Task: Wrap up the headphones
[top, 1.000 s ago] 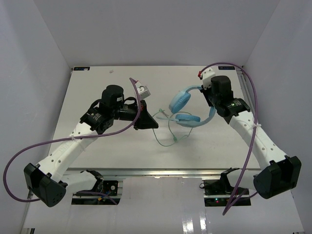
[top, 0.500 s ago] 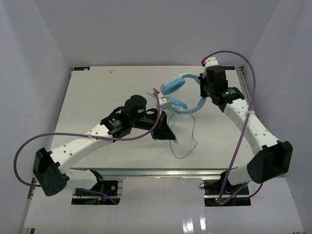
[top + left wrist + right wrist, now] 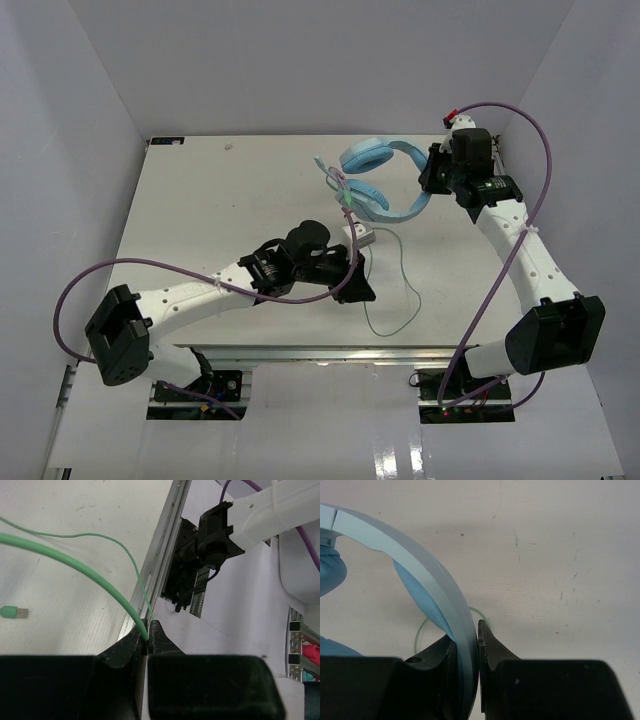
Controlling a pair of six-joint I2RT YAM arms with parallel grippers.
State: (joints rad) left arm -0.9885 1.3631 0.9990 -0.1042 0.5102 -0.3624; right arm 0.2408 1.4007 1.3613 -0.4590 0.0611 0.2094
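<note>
The light blue headphones (image 3: 375, 185) hang above the far middle of the table, held by the headband (image 3: 427, 587). My right gripper (image 3: 432, 178) is shut on the headband; the band runs between its fingers (image 3: 470, 645). The thin green cable (image 3: 400, 275) drops from the ear cups and loops toward the table's near edge. My left gripper (image 3: 362, 290) is shut on the cable (image 3: 75, 562), which enters between the fingers (image 3: 146, 635). The small plug (image 3: 14, 612) lies on the table in the left wrist view.
The white table (image 3: 200, 220) ends in a metal rail (image 3: 330, 350) at the near edge. The arm bases (image 3: 450, 385) sit below it. White walls (image 3: 60, 150) close in both sides and the back. Thick purple arm cables (image 3: 520, 210) arc beside both arms.
My right gripper carried the headphones slightly back. My left gripper moved right and toward the near edge, drawing the cable along.
</note>
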